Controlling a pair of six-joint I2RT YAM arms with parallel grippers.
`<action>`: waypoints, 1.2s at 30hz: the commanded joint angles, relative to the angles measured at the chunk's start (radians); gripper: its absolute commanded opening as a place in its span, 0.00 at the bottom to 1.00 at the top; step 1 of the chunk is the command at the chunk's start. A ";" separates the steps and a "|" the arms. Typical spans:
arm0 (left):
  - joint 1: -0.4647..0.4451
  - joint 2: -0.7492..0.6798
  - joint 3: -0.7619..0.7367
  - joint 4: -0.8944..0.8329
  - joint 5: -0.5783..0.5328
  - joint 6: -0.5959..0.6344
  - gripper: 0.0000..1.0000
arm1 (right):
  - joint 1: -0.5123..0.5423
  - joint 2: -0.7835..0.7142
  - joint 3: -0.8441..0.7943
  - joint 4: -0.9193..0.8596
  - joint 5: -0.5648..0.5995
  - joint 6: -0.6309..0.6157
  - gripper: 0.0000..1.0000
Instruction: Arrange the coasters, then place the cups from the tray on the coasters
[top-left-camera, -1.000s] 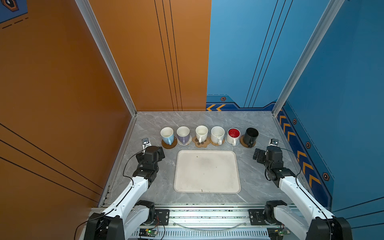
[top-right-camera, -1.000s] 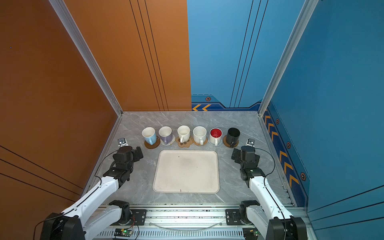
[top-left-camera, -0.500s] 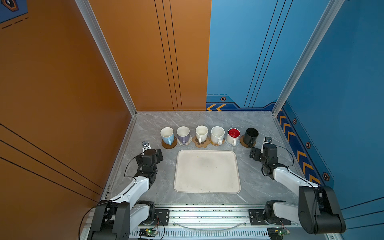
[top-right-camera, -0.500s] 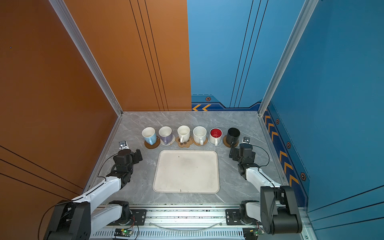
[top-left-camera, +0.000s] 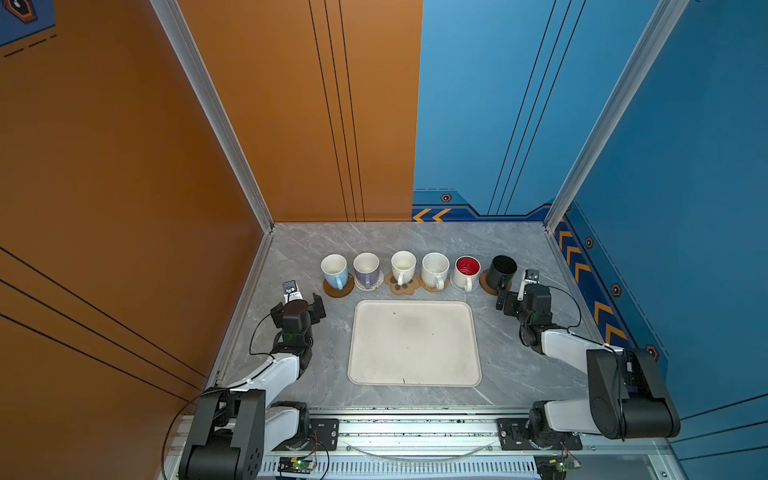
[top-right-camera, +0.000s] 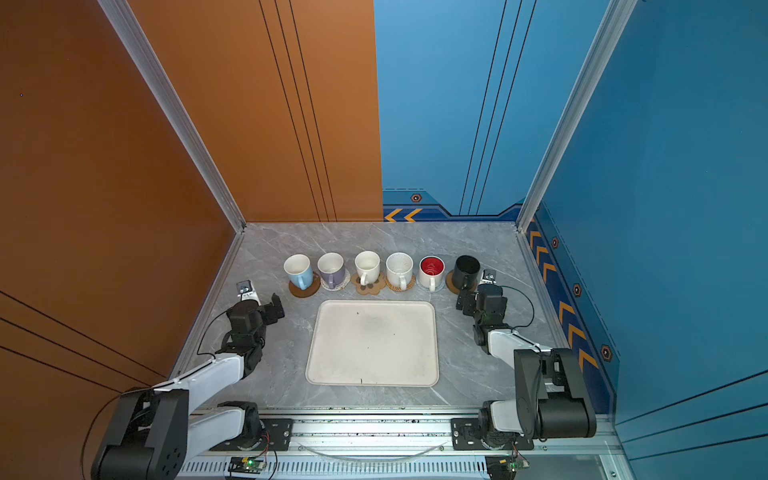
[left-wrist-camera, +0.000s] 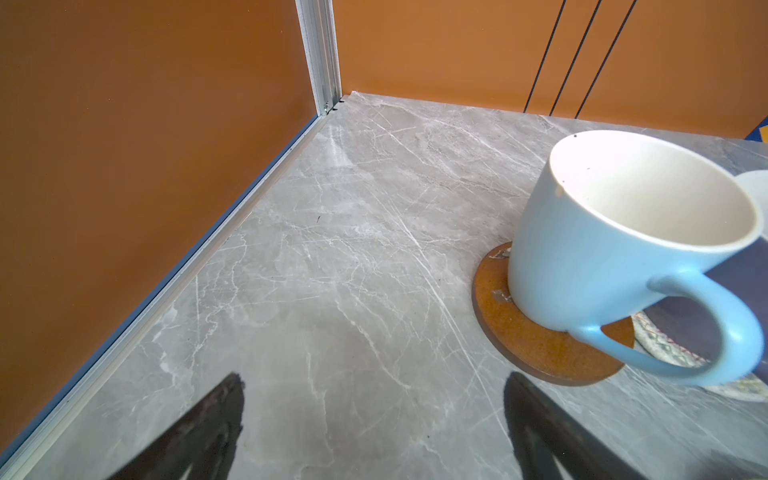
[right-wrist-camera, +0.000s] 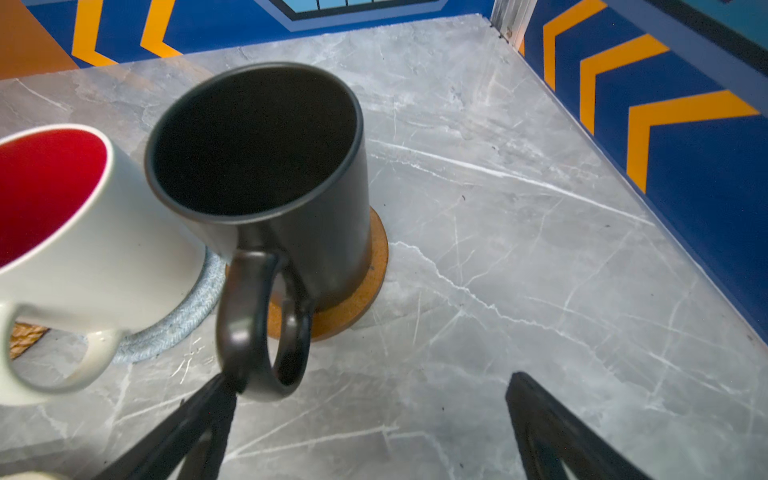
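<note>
- In both top views the tray (top-left-camera: 415, 345) is bare. No cup is on it.
- Just past the tray's far edge, six cups stand in a row, and each one is on a coaster.
- From the tray's left side to its right side they go like this: the light blue cup (top-left-camera: 334, 269) on a brown disc (top-left-camera: 338, 291), the lilac cup (top-left-camera: 366, 268) on the white woven mat (top-left-camera: 377, 283), a white cup (top-left-camera: 403, 266) on the paw mat (top-left-camera: 402, 289), the other white cup (top-left-camera: 435, 268) on the rattan mat (top-left-camera: 424, 284), the red-inside cup (top-left-camera: 467, 269) on the grey-blue mat (top-left-camera: 455, 285), and the black cup (top-left-camera: 502, 270) on the second brown disc (top-left-camera: 484, 281).
- The left gripper (top-left-camera: 297, 307) is low by the tray's far left corner. The right gripper (top-left-camera: 521, 299) is low by the tray's far right corner.
- In the left wrist view the two dark fingers are spread wide with only table between them. The light blue cup stands off to one side, not touched.
- In the right wrist view the fingers are spread wide too and hold nothing. The black cup's handle is very close to one finger. It is hard to tell if they touch.
- The job looks done: the mats are in a line, all the cups are on them, and no step looks left to do.
</note>
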 joint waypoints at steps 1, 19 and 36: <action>0.012 0.014 -0.018 0.093 0.034 0.022 0.98 | -0.006 0.023 0.022 0.103 -0.032 -0.029 1.00; 0.028 0.072 -0.048 0.255 0.080 0.059 0.98 | -0.015 0.142 -0.070 0.416 -0.083 -0.072 1.00; 0.030 0.323 -0.087 0.628 0.128 0.080 0.98 | -0.019 0.153 -0.087 0.456 -0.100 -0.071 1.00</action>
